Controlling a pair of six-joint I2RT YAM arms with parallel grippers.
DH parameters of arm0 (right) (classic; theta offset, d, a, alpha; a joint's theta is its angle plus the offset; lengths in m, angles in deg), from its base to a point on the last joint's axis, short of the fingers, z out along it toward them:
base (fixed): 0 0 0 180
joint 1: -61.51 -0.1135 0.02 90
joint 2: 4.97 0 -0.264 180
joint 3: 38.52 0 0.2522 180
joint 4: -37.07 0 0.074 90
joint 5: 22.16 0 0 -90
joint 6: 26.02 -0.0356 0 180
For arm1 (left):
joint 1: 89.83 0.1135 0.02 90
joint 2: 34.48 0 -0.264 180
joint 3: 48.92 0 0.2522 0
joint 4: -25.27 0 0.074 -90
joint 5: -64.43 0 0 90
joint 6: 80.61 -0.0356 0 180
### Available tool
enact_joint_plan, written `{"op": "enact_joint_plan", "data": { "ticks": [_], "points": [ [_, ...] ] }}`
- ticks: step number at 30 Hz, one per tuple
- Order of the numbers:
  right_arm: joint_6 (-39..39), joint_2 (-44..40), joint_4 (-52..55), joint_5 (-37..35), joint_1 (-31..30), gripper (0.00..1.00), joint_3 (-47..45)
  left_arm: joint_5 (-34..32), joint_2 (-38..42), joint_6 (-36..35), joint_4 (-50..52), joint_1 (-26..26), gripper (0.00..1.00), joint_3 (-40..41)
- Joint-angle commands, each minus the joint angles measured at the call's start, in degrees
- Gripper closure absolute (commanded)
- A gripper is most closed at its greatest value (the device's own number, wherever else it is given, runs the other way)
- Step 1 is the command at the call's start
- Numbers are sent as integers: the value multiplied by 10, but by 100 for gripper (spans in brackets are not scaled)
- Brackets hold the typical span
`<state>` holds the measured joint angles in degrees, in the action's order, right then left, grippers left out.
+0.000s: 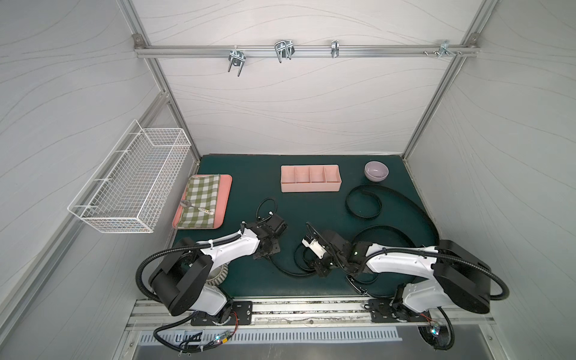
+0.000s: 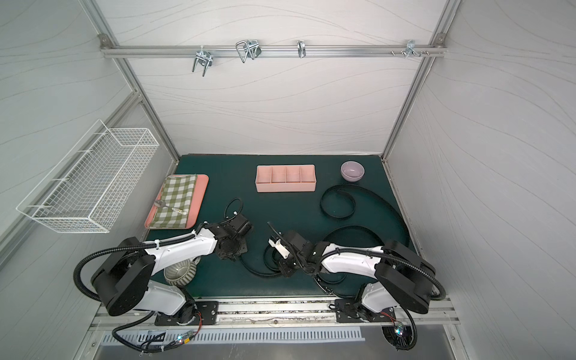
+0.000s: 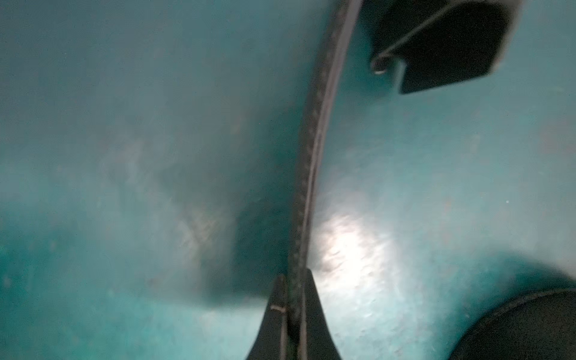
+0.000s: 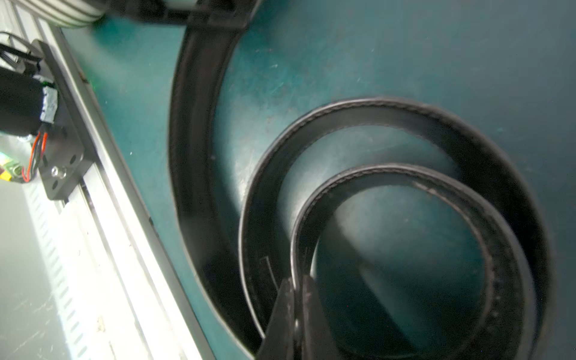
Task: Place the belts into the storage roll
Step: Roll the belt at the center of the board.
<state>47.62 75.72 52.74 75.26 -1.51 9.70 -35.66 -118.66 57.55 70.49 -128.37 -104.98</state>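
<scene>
L+R jaws both pinched shut on a belt (image 3: pixel 311 149) nearside of storage roll (image 1: pixel 310 177); coiling step imo, next needs tighter coil b4 lifting

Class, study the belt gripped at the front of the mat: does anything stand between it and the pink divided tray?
Nothing visible does. The left gripper and right gripper have jaws shut on the belt, and only bare mat separates it from the storage roll. A second belt lies off to the side.
</scene>
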Motion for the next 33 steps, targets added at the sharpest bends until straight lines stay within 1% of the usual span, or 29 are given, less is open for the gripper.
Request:
{"op": "enact_joint_plan", "data": {
  "ticks": [1, 3, 5, 7, 8, 11, 12, 13, 17, 21, 23, 26, 27, 30, 33],
  "points": [
    [20, -7, 26, -5, -30, 97, -16, -20, -15, -109, -19, 5, 100, -44],
    [27, -7, 27, -5, -43, 97, -13, -5, -14, -166, -43, 12, 100, -49],
    [34, -10, 27, -6, -55, 97, -12, -13, -21, -241, -39, 17, 100, -71],
    [41, -14, 22, -5, -66, 97, -15, -25, -32, -279, -32, 28, 100, -92],
    [43, -15, 18, -5, -72, 97, -17, -6, -36, -290, -34, 44, 100, -102],
    [51, -14, 15, -4, -82, 97, -15, 87, -57, -281, -45, 97, 100, -123],
    [55, -12, 15, 0, -86, 97, -13, 95, -66, -284, -47, 100, 100, -131],
    [61, -9, 15, 2, -90, 96, -11, 95, -78, -295, -47, 99, 100, -143],
    [81, 7, 18, 10, -112, 96, 2, 132, -140, -306, -47, 94, 100, -194],
    [98, 20, 28, 10, -125, 96, 21, 133, -185, -323, -48, 70, 100, -231],
    [104, 26, 28, 11, -125, 96, 31, 123, -195, -321, -51, 65, 100, -240],
    [117, 39, 24, 19, -126, 95, 48, 125, -199, -326, -78, 65, 100, -245],
    [122, 46, 23, 23, -126, 95, 53, 129, -205, -334, -75, 65, 100, -259],
    [137, 69, 24, 30, -128, 95, 78, 164, -238, -363, -48, 65, 100, -321],
    [152, 90, 26, 29, -128, 95, 103, 230, -278, -388, -20, 69, 100, -391]
  ]
}}
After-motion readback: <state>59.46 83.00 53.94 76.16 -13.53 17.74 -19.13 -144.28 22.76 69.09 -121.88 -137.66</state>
